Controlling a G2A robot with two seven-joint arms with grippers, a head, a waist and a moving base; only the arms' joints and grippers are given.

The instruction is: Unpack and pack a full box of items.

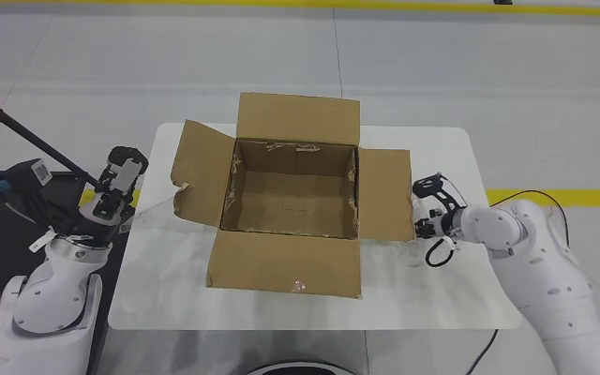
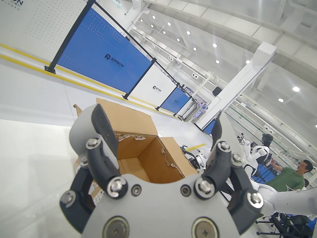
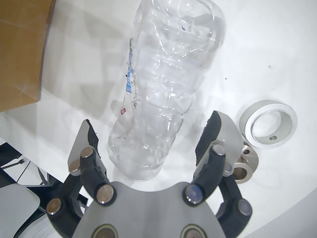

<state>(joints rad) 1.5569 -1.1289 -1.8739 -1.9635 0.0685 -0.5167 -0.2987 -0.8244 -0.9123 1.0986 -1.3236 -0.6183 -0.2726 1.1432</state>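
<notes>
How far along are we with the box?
Unpacking looks done: the box is bare inside. In hand: the right end effector sits open around the clear bottle lying on the table. Remaining: packing that bottle and the metal rings; the left end effector is open.

Bits we can't really make out

From above, the clear bottle (image 3: 168,80) is just a faint smear right of centre, beside the box (image 1: 286,264) flap, and the box's near inside wall is hidden behind its own front rim. In the right wrist view, the right gripper (image 3: 151,125) covers the bottle's near end and part of a small metal flange (image 3: 249,162), and the box is cut off at the edge.
</notes>
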